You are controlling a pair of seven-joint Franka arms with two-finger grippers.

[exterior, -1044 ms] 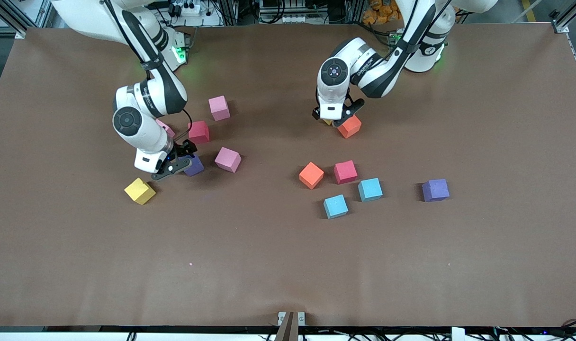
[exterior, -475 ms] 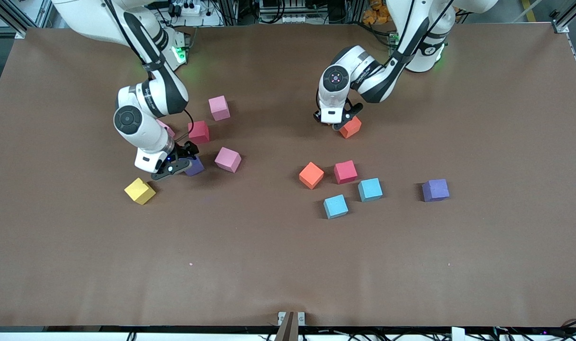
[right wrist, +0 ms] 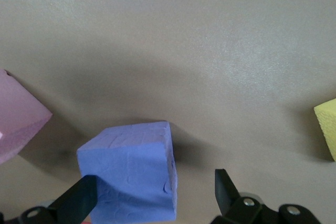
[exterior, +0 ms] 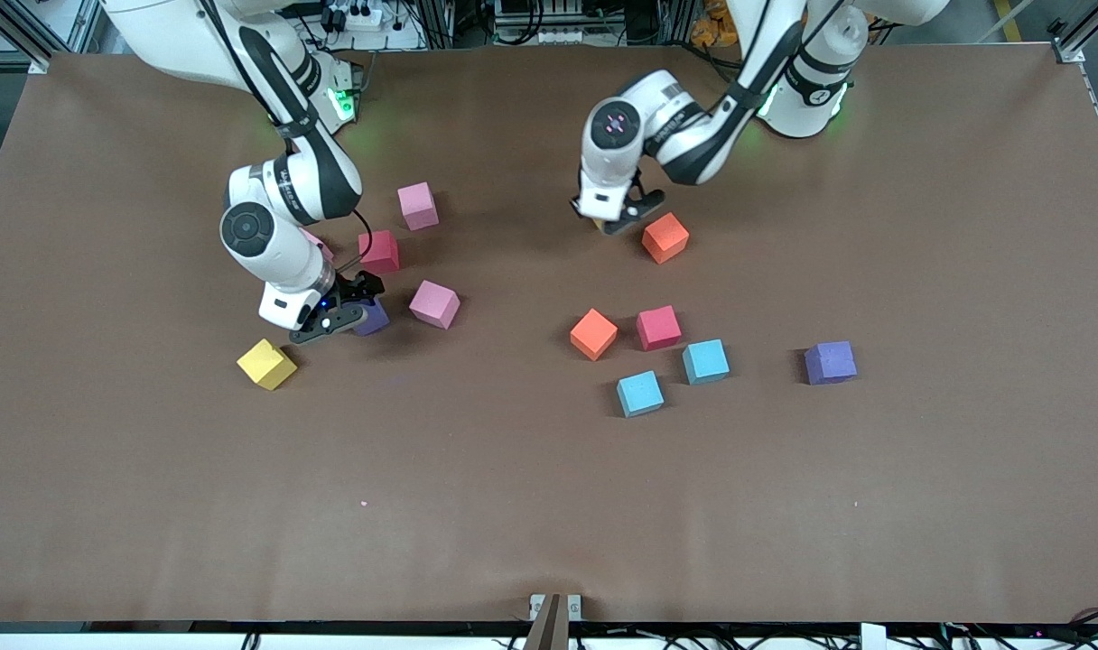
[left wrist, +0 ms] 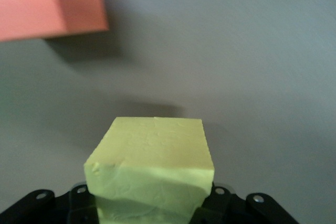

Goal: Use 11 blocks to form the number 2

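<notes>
Between left gripper (left wrist: 152,203) fingers sits one yellow block (left wrist: 152,171).

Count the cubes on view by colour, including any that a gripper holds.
pink cubes: 3 (one mostly hidden by the right arm)
red cubes: 2
orange cubes: 2
light blue cubes: 2
purple cubes: 2
yellow cubes: 2 (one in the left gripper)
Total: 13

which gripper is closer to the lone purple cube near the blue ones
Left. The left gripper, closing on a yellow cube, is above the table beside the orange cube; the right gripper is around another purple cube.
</notes>
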